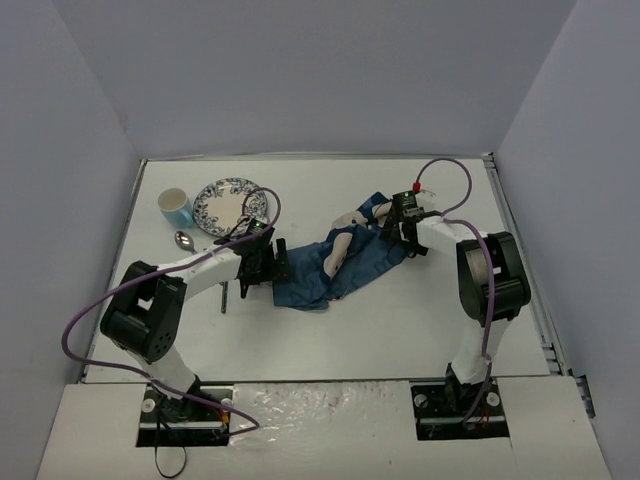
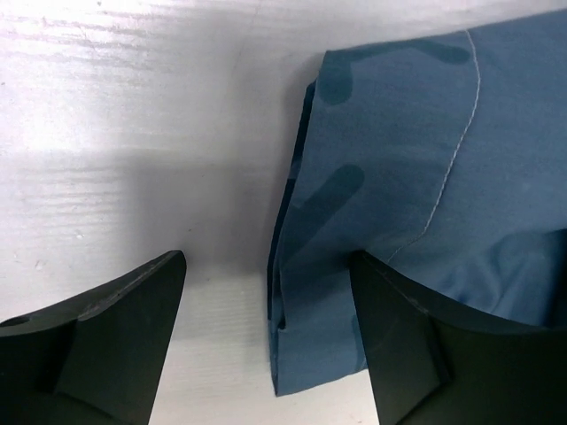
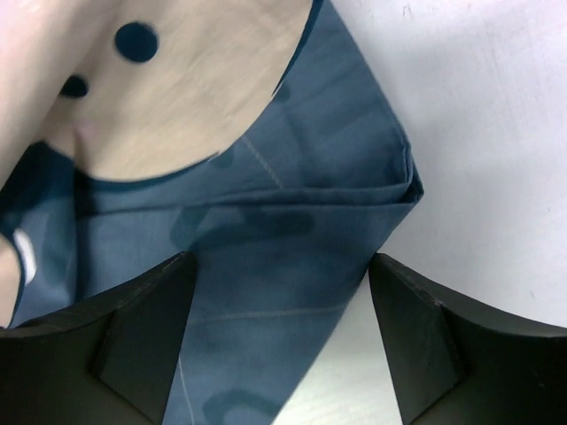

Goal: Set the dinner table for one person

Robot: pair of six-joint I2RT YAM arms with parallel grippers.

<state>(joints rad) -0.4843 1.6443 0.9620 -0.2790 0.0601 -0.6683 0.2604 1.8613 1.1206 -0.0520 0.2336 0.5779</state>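
At frame centre on the white dinner table (image 1: 400,320), a crumpled blue placemat (image 1: 345,268) lies with the left gripper (image 2: 266,274) and right gripper (image 3: 282,270) wide open astride opposite corners, holding nothing, probably to pinch and spread it.

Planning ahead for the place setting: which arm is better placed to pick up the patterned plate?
Left, probably. The plate sits just beyond the left gripper, on its side of the table; the right gripper is at the blue placemat's opposite end, farther away.
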